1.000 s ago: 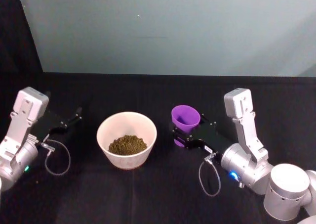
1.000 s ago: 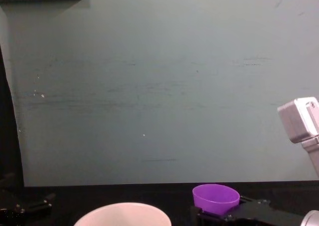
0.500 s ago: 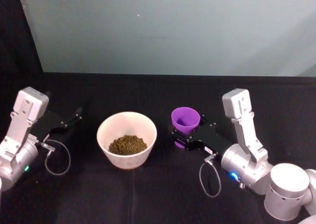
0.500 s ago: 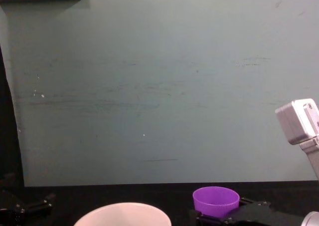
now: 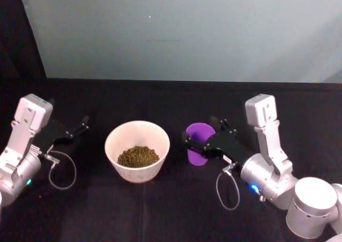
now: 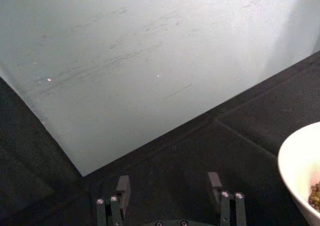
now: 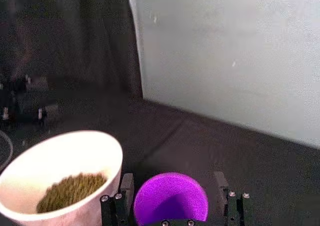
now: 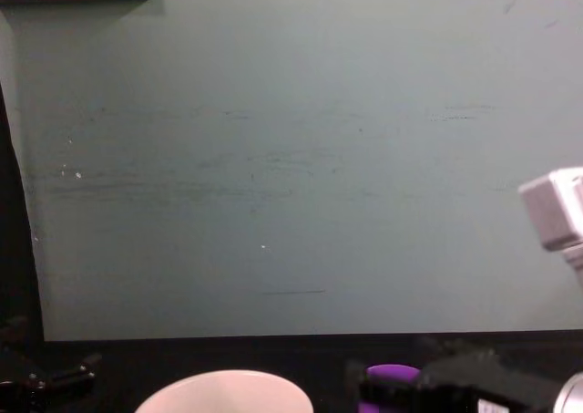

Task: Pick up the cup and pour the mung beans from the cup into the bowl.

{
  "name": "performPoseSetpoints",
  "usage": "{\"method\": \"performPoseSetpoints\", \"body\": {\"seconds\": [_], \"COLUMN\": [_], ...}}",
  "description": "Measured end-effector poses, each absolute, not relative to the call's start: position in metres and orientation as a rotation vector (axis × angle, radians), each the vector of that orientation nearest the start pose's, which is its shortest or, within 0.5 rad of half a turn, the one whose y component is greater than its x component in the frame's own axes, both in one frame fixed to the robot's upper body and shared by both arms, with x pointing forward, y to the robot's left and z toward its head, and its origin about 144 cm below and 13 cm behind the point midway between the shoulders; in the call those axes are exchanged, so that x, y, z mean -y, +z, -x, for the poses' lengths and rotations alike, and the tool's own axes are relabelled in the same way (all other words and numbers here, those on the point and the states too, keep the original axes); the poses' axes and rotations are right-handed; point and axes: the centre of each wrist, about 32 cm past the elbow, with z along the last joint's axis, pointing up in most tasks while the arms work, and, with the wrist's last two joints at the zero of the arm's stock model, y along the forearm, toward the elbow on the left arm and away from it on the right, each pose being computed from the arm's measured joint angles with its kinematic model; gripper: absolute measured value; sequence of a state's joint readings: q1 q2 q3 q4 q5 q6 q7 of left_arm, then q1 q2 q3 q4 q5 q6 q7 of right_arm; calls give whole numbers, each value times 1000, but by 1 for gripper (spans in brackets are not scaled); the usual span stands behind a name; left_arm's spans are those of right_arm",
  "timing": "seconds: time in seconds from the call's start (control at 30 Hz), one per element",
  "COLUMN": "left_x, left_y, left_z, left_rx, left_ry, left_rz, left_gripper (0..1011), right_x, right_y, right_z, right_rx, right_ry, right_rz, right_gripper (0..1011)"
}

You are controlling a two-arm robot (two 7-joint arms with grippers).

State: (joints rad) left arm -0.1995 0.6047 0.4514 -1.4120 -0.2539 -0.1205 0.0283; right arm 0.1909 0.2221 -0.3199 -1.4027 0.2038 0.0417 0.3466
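Counter (image 5: 171, 210): black, cloth-like and matte; it ran back to a pale teal wall.
Bowl (image 5: 137, 150): pale pinkish-white; it stood upright on the counter left of centre; mung beans (image 5: 138, 156) lay heaped in its bottom.
Cup (image 5: 199, 143): bright purple; it stood upright on the counter just right of the bowl, apart from it; its mouth faced up; its inside looked plain purple in the right wrist view.
Spacing: a strip of bare black counter lay between bowl and cup.
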Motion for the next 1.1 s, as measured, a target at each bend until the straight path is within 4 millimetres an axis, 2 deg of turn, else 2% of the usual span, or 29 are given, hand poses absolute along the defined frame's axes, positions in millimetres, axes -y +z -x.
{"method": "performPoseSetpoints", "body": {"seconds": [0.3,0.5,0.73,0.93,1.1], "left_x": [-310,-310,-310,-310,-310], "left_y": [1140,1140,1140,1140,1140], "left_z": [-489,-489,-489,-489,-489], "left_rx": [285,285,285,285,285], "left_ry": [1248,1248,1248,1248,1248], "left_rz": [-304,-304,-304,-304,-304], "left_gripper": [1011,1011,1011,1012,1011], "right_x": [212,217,223,224,225], "right_y": [1143,1146,1149,1150,1150], "right_z": [-493,-488,-488,-489,-490], "right_rx": [115,161,146,89,76], "right_ry": [-1077,-1212,-1320,-1342,-1342], "right_rz": [-84,-89,44,167,192], "right_gripper": [1003,1003,1002,1003,1002]}}
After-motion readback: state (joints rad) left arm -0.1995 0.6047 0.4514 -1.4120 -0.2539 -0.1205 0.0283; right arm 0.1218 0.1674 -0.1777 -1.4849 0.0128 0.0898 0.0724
